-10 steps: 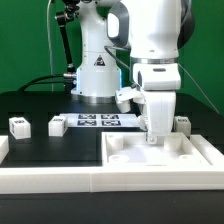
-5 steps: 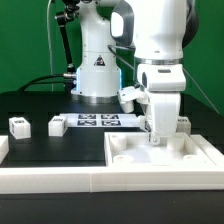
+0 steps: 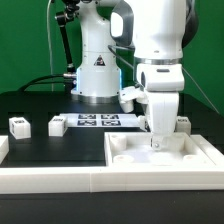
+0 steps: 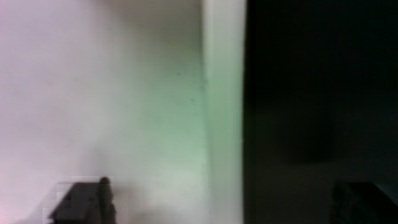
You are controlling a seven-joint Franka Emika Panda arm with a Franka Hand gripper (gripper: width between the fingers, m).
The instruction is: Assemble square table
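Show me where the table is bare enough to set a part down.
Bare black table lies between the leg blocks on the exterior view's left, the square table slab and the white rail in front. Crowded: the slab under the gripper, and around the marker board.

Exterior view faces arm (image 3: pixel 160 55); wrist view extremely close.

The square table (image 3: pixel 190 152) looks smooth matt white plastic — the arm (image 3: pixel 160 40) glossier — on a matt black tabletop (image 3: pixel 40 150).

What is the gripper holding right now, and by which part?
Nothing that shows: the gripper is open, its fingers wide apart and gripping nothing, low over the tabletop.
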